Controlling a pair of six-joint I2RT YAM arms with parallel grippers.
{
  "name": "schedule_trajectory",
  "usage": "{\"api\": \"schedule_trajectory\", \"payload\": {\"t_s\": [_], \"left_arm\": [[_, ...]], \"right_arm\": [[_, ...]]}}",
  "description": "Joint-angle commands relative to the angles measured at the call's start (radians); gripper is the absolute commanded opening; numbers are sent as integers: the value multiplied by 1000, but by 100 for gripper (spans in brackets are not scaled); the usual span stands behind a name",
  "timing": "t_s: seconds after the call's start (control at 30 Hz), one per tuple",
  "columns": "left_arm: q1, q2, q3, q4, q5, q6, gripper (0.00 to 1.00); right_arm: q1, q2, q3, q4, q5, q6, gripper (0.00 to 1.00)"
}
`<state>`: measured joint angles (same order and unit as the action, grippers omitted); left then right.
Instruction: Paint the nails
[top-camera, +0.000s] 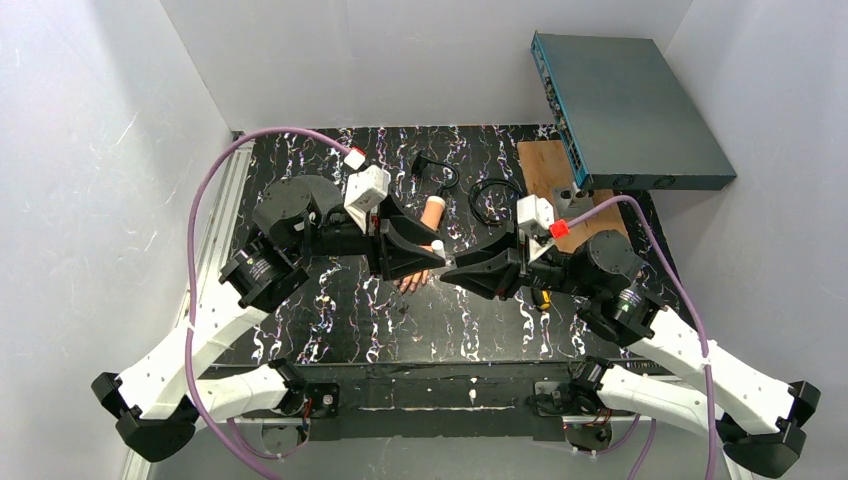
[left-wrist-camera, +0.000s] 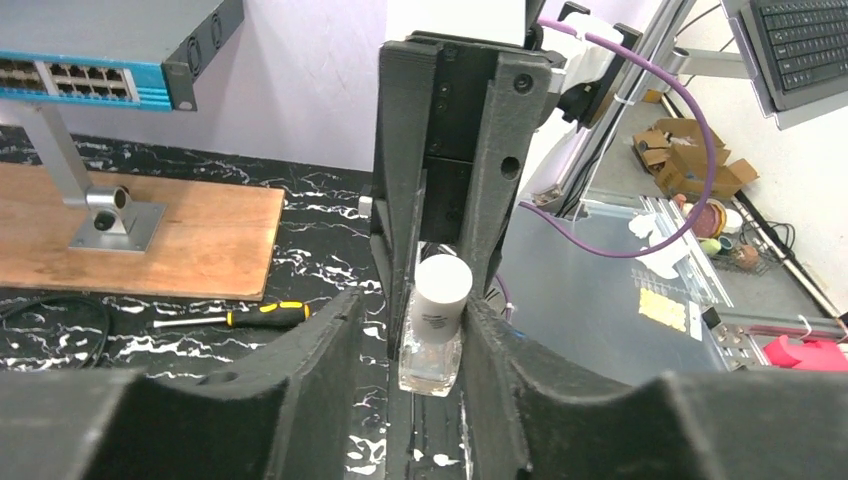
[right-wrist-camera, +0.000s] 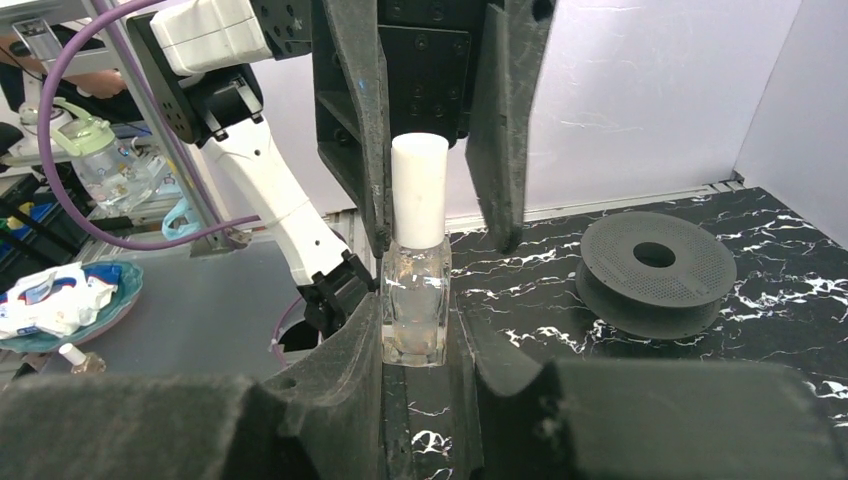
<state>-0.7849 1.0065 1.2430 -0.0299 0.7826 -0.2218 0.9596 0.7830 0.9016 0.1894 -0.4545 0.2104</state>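
Right pincer (right-wrist-camera: 415, 345) clamped on a clear glass bottle (right-wrist-camera: 413, 295), the white cylindrical cap (right-wrist-camera: 419, 185) was best centred in the closing left pincer (left-wrist-camera: 415, 318).

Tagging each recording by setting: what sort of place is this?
Probably a robotics lab bench, not a salon: a black marbled table boxed in by white panels, a network switch, a screwdriver.

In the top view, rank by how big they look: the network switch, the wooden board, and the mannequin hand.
Network switch, largest, though raised nearer the camera
wooden board, partly covered
mannequin hand, smallest
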Motion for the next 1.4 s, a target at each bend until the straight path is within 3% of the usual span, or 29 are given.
{"api": "schedule_trajectory", "payload": {"t_s": [0.0, 0.07, 0.13, 0.17, 0.3, 0.57, 0.87, 0.93, 1.1, 1.27, 1.37], "left_arm": [[-3, -14, -5, 64, 49, -19, 33], [-3, -13, -9, 64, 50, -23, 22], [-3, -14, -15, 64, 48, -26, 3], [-4, -14, -18, 63, 46, -28, 0], [-2, -21, -29, 44, -22, -29, 0], [-4, 15, 1, -69, -406, -57, 0], [-4, 57, 22, -104, -518, -85, 0], [-5, 59, 21, -104, -522, -82, 10], [-4, 48, 24, -113, -520, -78, 61], [-4, 13, 25, -131, -453, -47, 82], [-4, 5, 58, -189, -374, -1, 88]], "right_arm": [[0, -1, 26, 82, -18, 17, 1], [1, 3, 30, 86, -14, 18, 1], [1, 8, 32, 91, -10, 19, 1], [0, 10, 31, 96, -6, 20, 1], [1, 21, 32, 130, 55, 9, 1], [1, 111, 95, 163, 402, -109, 1], [3, 163, 116, 213, 419, -156, 1], [1, 158, 110, 209, 409, -156, 1], [2, 132, 65, 202, 387, -130, 1], [2, 76, 14, 159, 387, -92, 1], [1, 28, -17, 142, 389, -63, 1]]}}
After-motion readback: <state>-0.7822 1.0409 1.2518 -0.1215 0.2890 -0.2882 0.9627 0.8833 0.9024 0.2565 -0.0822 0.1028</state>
